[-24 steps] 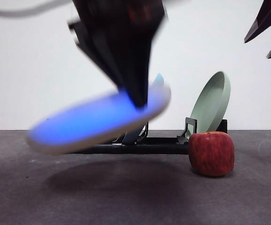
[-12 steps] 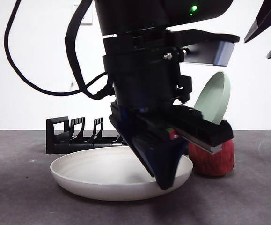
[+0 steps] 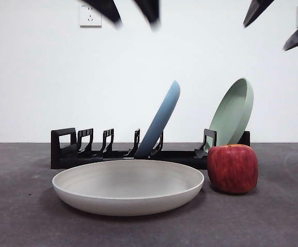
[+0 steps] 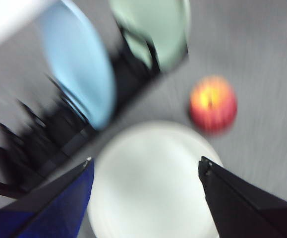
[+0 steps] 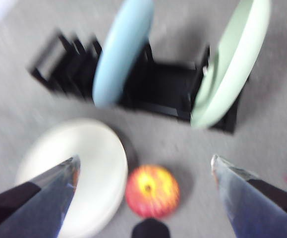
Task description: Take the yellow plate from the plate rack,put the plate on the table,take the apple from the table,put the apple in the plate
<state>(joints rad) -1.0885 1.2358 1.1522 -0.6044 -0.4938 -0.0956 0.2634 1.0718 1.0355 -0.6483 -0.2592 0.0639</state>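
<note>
The yellow plate (image 3: 128,193) lies flat on the table (image 3: 25,221), just in front of the plate rack (image 3: 87,154). The apple (image 3: 232,168) stands on the table right beside the plate's right rim. My left gripper (image 3: 130,13) is open and empty, high above the plate, with only its blurred tips showing at the top edge. In the left wrist view my left gripper (image 4: 145,161) hangs over the plate (image 4: 153,183), with the apple (image 4: 213,104) beyond. My right gripper (image 3: 266,36) is open and empty at the top right; in its own view it (image 5: 144,158) is above the apple (image 5: 151,191).
A light-blue plate (image 3: 161,121) and a sage-green plate (image 3: 233,113) lean upright in the rack. The rack's left slots hold nothing. A white wall stands behind.
My left gripper set the yellow plate down on the table, let it go and rose to the top of the view. My right gripper stayed high at the right.
</note>
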